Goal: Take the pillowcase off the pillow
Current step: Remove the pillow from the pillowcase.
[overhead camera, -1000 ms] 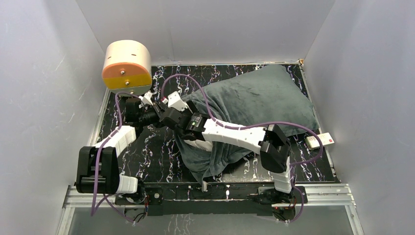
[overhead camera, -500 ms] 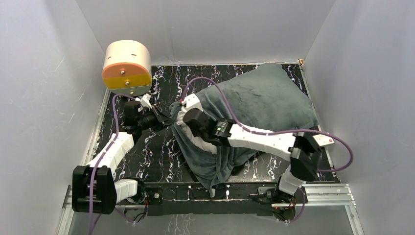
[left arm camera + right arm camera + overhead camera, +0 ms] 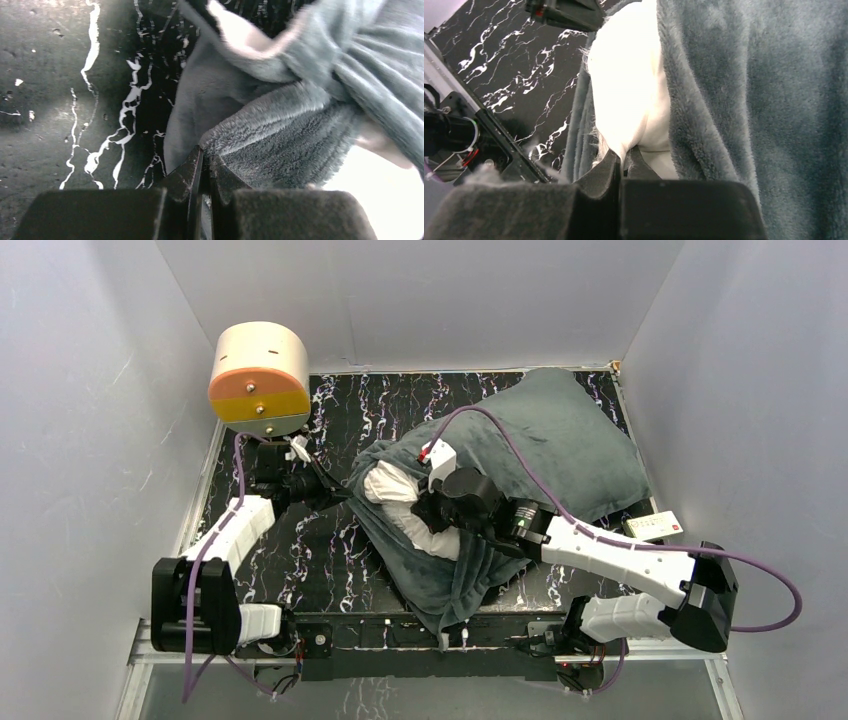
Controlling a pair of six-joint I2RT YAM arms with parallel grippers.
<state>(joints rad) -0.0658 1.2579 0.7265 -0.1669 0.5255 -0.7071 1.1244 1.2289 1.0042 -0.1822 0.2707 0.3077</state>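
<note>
Left claw point(image 3: 204, 151): jaws pressed together with no gap showing; they pinch a fold of grey plush at the open edge of the pillowcase point(image 3: 545, 440).
Right claw point(image 3: 625, 155): jaws closed on a tuck of white fabric from the pillow point(image 3: 392, 488), with the tips just inside the mouth of the pillowcase.
Claw spacing: near each other but apart; the left claw's dark body shows at the top of the right wrist view, beyond the white patch.
Pillowcase, face: plain dark grey-green side up; no stripes can be made out.
Pillowcase, lie: the mouth sits between the two claws, its rim bunched and rolled back around the white; the bulk spreads behind the right claw toward the far right corner, and a flap hangs down on that claw's near side.
Pillow, lie: mostly inside the pillowcase; one bare white patch lies between the claws, just beside the left claw's tips, and another strip shows under the right claw.
Table point(image 3: 320, 540): black marble pattern with white veins, showing beneath and beside the left claw.
Cylinder point(image 3: 258, 370): cream with an orange and yellow end face, beyond the left claw at the far left corner, apart from the pillowcase.
Box point(image 3: 655, 527): small, white and red, well to the right of the right claw at the pillowcase's near right edge.
</note>
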